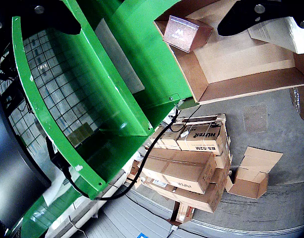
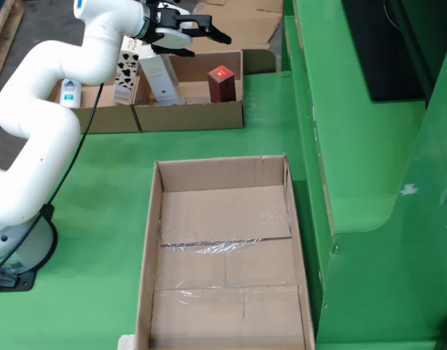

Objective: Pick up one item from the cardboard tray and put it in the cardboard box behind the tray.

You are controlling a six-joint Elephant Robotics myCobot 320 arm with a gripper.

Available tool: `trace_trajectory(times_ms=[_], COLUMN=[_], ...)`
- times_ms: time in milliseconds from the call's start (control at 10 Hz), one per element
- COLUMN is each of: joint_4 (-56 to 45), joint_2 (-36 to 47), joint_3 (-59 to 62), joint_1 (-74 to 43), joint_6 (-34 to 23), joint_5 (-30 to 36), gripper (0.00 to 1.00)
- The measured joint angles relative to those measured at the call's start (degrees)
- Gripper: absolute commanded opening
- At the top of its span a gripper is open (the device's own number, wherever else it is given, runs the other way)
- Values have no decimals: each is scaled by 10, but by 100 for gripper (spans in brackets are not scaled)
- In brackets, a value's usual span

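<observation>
In the overview, the cardboard tray (image 2: 190, 115) sits at the far end of the green table. It holds a dark red box (image 2: 221, 84), a tall white-grey box (image 2: 163, 79), a cow-patterned carton (image 2: 125, 73) and a white bottle (image 2: 70, 92). My gripper (image 2: 205, 40) hovers above the tray, over the gap between the tall box and the red box, open and empty. The large cardboard box (image 2: 154, 219) lies empty in the foreground. In the wrist view the gripper (image 1: 149, 25) is spread wide, with the red box (image 1: 186, 32) standing in the tray (image 1: 201, 84) between its fingers.
A raised green ledge (image 2: 354, 146) runs along the right side of the table in the overview. The arm's base (image 2: 19, 255) stands at the left. In the wrist view, stacked cartons (image 1: 191, 158) and a small open box (image 1: 251, 173) lie on the floor beyond the table.
</observation>
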Motion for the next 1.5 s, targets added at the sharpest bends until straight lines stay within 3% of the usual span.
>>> trace_trajectory(times_ms=[700,1000,1500], joint_4=[-3,-89,-223], joint_2=[3,68,203], joint_3=[-10,-18,-92], joint_1=[-56,-129,-263], joint_6=[28,102,102], joint_5=[19,102,236], gripper=[100,100,100])
